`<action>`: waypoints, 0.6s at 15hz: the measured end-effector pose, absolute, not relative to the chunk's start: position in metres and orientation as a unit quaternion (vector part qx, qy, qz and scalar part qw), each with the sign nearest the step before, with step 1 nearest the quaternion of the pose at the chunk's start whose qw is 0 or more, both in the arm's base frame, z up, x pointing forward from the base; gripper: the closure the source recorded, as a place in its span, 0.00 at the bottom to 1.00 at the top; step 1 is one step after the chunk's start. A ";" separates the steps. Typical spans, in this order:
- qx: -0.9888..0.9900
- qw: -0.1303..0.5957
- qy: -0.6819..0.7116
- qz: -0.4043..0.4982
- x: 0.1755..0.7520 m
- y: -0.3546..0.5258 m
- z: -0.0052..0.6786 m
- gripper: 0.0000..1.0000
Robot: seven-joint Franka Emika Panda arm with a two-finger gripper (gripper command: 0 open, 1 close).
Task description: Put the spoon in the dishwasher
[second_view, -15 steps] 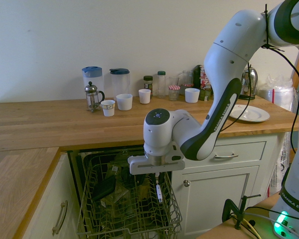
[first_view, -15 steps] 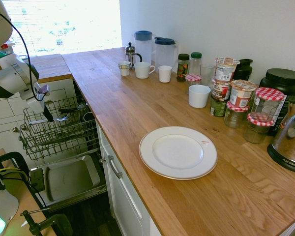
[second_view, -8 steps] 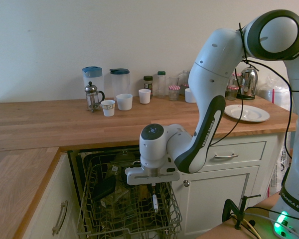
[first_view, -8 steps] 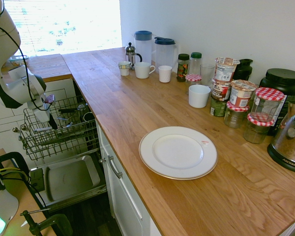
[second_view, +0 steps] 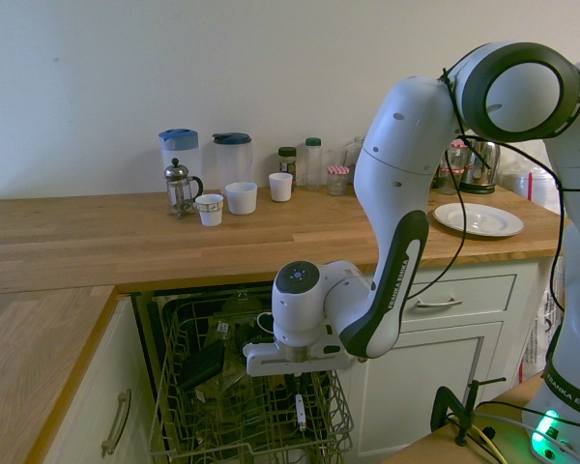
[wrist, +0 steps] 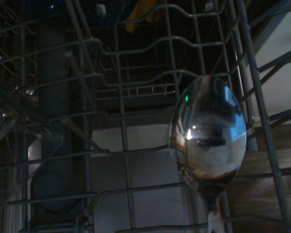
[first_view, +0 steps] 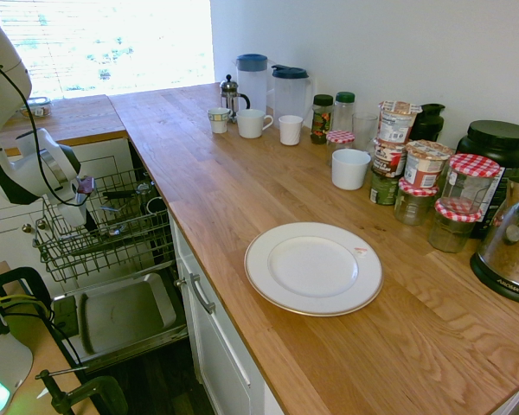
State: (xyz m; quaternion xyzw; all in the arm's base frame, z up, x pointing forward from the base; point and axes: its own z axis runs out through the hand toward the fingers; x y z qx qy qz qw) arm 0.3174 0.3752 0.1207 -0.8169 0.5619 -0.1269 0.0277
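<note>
Wooden kitchen counter point(first_view: 242, 199) beside the open dishwasher point(first_view: 104, 229), plate point(first_view: 313, 268) on top

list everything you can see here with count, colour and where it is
spoon: 1, shiny silver, held under the tool, inside the rack
dishwasher: 1, grey wire rack pulled out over a steel-lined open door, below the counter
plate: 1, white, near end of the wooden counter
pitchers: 2, clear with blue lids, by the wall
french press: 1, glass and metal, beside the pitchers
cups: 4, white, three by the pitchers, one further along
jars: several, some with red checked lids, along the wall
black tub: 1, behind the jars
kettle: 1, shiny metal, counter's near right end
tool: 1, white arm's end, lowered into the rack, shut on the spoon
</note>
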 end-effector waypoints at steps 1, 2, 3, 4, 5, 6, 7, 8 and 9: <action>-0.817 0.028 0.562 -0.127 0.317 0.376 0.121 0.00; -0.817 0.028 0.562 -0.128 0.316 0.377 0.121 0.00; -0.816 0.028 0.563 -0.129 0.316 0.377 0.121 0.00; -0.815 0.028 0.564 -0.130 0.317 0.377 0.121 0.00; -0.815 0.029 0.564 -0.130 0.317 0.377 0.121 0.00; -0.815 0.028 0.564 -0.130 0.317 0.377 0.121 0.00; -0.815 0.028 0.564 -0.130 0.317 0.376 0.121 0.00; -0.814 0.029 0.565 -0.131 0.318 0.376 0.122 0.00; -0.814 0.030 0.565 -0.132 0.319 0.377 0.126 0.00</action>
